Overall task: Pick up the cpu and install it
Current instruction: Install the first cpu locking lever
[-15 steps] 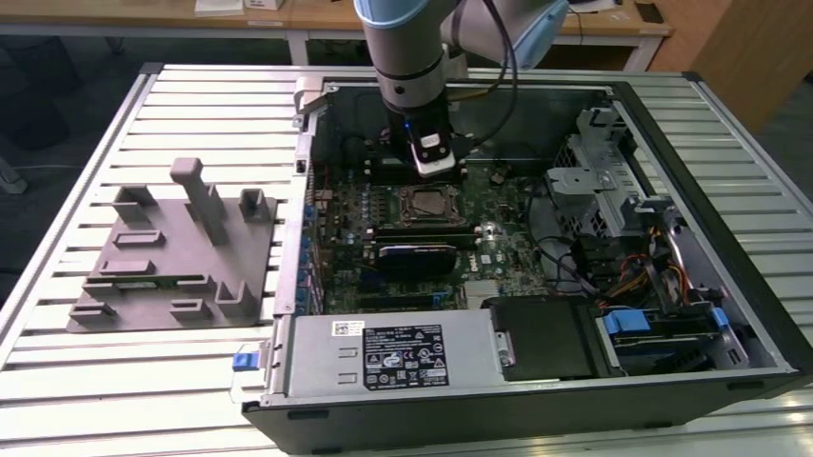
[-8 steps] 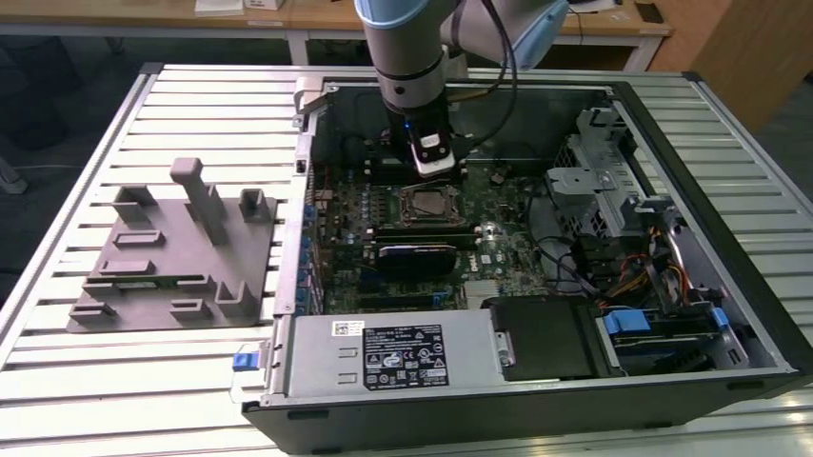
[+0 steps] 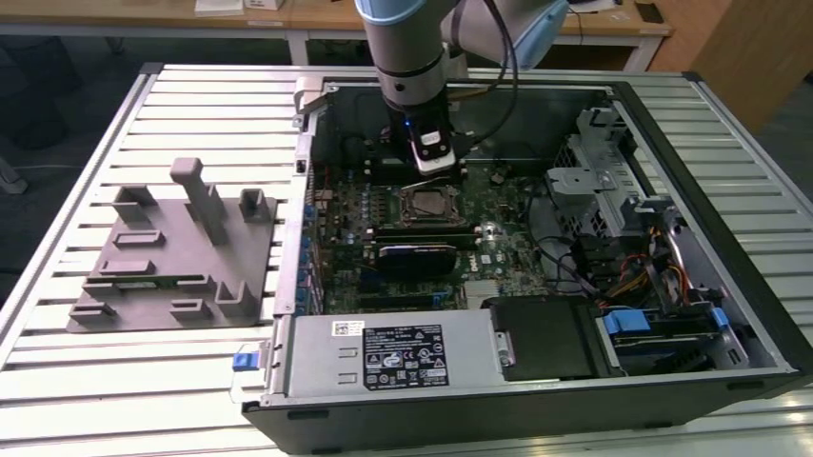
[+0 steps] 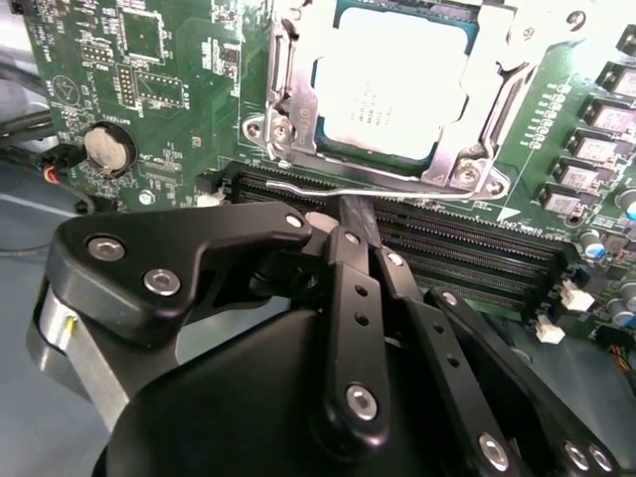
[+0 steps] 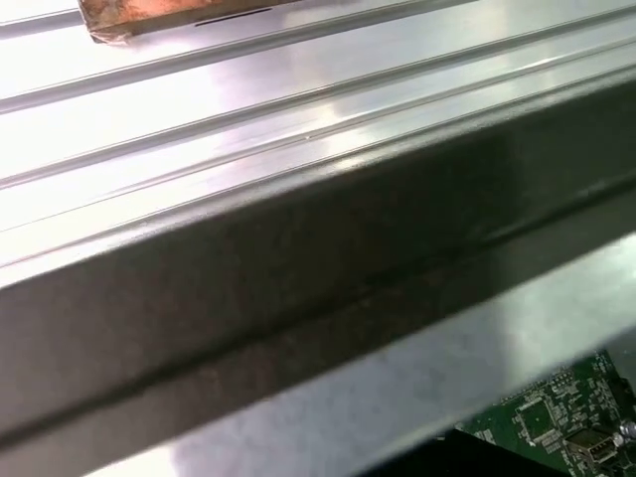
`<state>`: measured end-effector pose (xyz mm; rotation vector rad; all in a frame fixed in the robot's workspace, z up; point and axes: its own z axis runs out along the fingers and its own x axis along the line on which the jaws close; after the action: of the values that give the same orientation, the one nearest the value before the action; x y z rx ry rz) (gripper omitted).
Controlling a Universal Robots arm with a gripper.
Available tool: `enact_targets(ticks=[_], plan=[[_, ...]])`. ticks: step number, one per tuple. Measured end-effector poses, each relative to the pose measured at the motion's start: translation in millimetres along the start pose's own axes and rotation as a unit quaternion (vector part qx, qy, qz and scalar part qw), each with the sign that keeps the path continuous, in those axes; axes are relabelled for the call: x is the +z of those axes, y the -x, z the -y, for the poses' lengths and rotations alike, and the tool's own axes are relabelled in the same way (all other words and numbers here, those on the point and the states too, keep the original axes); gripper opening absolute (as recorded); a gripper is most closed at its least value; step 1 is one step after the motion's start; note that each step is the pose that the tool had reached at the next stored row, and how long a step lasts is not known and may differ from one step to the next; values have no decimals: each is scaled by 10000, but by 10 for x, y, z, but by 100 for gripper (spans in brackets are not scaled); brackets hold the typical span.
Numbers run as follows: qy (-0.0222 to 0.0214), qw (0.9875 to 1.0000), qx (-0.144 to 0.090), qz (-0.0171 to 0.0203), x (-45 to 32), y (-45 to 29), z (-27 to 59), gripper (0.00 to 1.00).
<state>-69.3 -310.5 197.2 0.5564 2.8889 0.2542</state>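
your gripper (image 4: 348, 214) sits closest in the second wrist view, and its black fingers (image 4: 350, 298) look pressed together with nothing between them, their tips resting at or just above the thin metal lever (image 4: 328, 187) that runs along the near side of the socket frame (image 4: 283, 109). just past that, the cpu (image 4: 393, 84) already lies flat in the socket, silver top up, with the frame around it. so the chip looks like it is in its place, and the job in hand seems to be locking it down. go slow here. keep the tips on the lever and off the long dark memory slots (image 4: 467, 248) beside it. do not push on the chip itself. farther out, in the exterior view, the arm (image 3: 413, 57) hangs over the green motherboard (image 3: 508, 257) inside the open computer case (image 3: 711, 314), so stay well off the case walls and the wires.
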Motion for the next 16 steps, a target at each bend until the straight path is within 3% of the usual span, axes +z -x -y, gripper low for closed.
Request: enact_targets(ticks=[4, 9, 16], plan=[[5, 10000, 1, -3, -48, 7, -10, 11], [54, 10000, 12, -21, -76, 10, -15, 11], [83, 10000, 19, -32, -148, 19, -29, 11]])
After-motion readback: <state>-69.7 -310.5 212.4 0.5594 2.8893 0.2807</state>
